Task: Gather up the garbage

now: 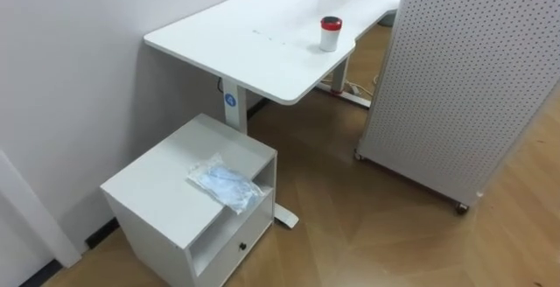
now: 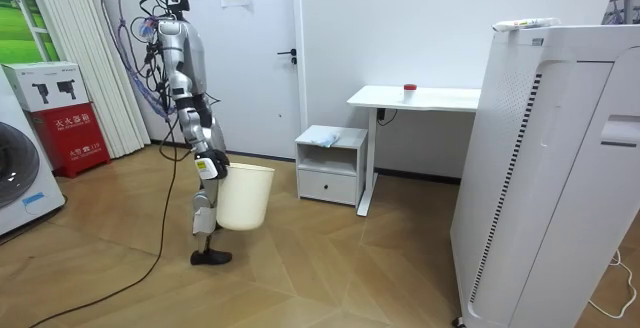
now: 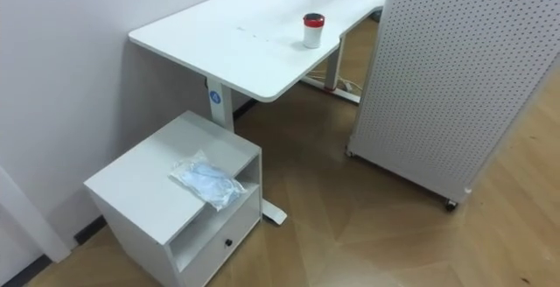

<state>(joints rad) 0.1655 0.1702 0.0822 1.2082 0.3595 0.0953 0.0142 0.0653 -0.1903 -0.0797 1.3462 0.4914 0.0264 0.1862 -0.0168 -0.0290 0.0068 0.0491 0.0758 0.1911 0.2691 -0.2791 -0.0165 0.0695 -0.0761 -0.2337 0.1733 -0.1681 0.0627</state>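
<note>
Approach step, I judge: the crumpled plastic garbage [image 1: 226,185] lies on top of the white cabinet [image 1: 157,191] beside the desk [image 1: 254,42], well apart from the robot. Next it must step close and reach with 1 free arm. The right robot hand [image 2: 207,165] hangs low at the cream bin [image 2: 245,196]'s rim; I cannot tell its grip.

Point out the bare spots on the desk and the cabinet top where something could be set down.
Desk: bare from the near rounded corner up to the red-lidded cup, and along the wall side. Cabinet top: the left part by the wall is free; the right front edge is taken by the crumpled plastic bag.
</note>
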